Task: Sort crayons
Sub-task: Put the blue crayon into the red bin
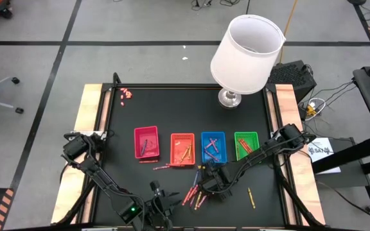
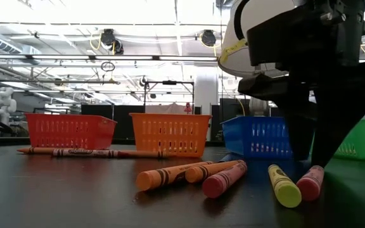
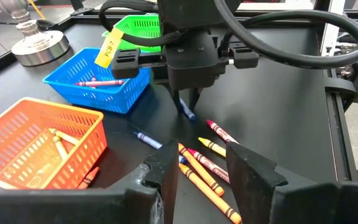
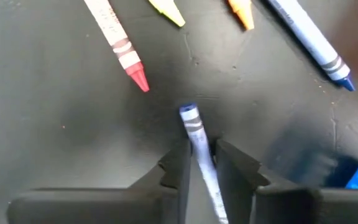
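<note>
Our right end effector [image 4: 199, 155] grips a blue crayon [image 4: 194, 127] at six o'clock; off-centre, it could slip.

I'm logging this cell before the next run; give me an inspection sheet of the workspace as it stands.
Surface: black table, wooden side rails.
Job's things: pink tray, orange tray, blue tray, green tray; loose crayons at the near edge.
Clutter: white-shaded lamp; tiny pink bits at a far corner.
Grippers: right gripper shut on blue crayon; left gripper open, near edge.
Cables: along both arms.
Surroundings: lab floor, chair base.
</note>
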Controlling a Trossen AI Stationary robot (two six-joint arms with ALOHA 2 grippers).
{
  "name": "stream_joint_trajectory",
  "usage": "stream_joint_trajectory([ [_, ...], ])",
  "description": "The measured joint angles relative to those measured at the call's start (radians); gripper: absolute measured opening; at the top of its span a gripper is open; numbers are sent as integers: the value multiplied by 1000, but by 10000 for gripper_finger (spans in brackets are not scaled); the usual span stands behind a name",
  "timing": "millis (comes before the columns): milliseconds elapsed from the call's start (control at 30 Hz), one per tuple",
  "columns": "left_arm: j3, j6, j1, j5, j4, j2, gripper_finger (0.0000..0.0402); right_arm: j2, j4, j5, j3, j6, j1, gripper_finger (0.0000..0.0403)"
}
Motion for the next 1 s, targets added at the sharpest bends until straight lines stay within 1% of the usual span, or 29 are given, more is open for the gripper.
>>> stream_joint_trajectory([
  [200,0,0,0,0,0,0,134,0,18,-5,0,-11,3,21],
  [300,0,0,0,0,0,0,134,0,27,-30,0,-9,2,6],
  [533,0,0,0,0,0,0,134,-33,30,-71,-4,53,23,5],
  [700,0,0,0,0,0,0,134,-92,28,-62,-4,97,51,2],
  [867,0,-2,0,0,9,0,134,-154,1,-52,-3,216,129,2],
  [933,0,-2,0,0,9,0,134,-172,27,-27,-11,263,173,2],
  [1000,0,-2,0,0,9,0,134,-186,86,43,-25,307,213,2],
])
